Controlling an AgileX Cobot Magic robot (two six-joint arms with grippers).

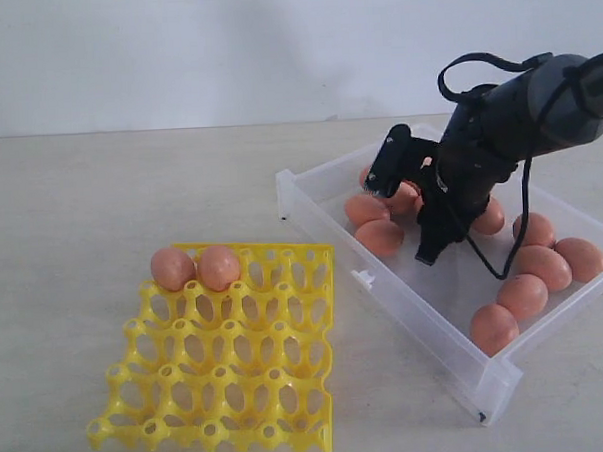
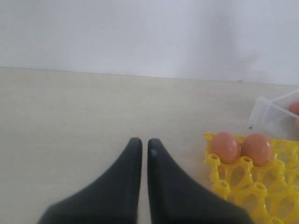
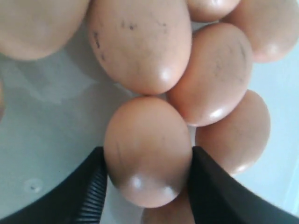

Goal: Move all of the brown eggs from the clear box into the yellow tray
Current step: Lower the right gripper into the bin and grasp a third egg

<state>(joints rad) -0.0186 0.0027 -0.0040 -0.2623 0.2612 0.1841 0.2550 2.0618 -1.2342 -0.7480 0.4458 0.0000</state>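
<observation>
My right gripper [image 1: 411,206] reaches down into the clear box [image 1: 385,302], among a cluster of brown eggs [image 1: 380,237]. In the right wrist view it [image 3: 147,163] is shut on one brown egg [image 3: 147,149], with both black fingers [image 3: 88,186] pressed against the egg's sides. Other eggs [image 3: 140,42] crowd close around the held one. Two brown eggs [image 1: 172,268] sit side by side in the far row of the yellow tray [image 1: 228,379]. My left gripper [image 2: 145,142] is shut on nothing, above bare table beside the tray [image 2: 261,186]; the exterior view does not show it.
Several more eggs [image 1: 544,267] lie along the clear box's right side. The box stands to the right of the tray, with a strip of bare table between them. A white wall [image 1: 174,51] backs the table.
</observation>
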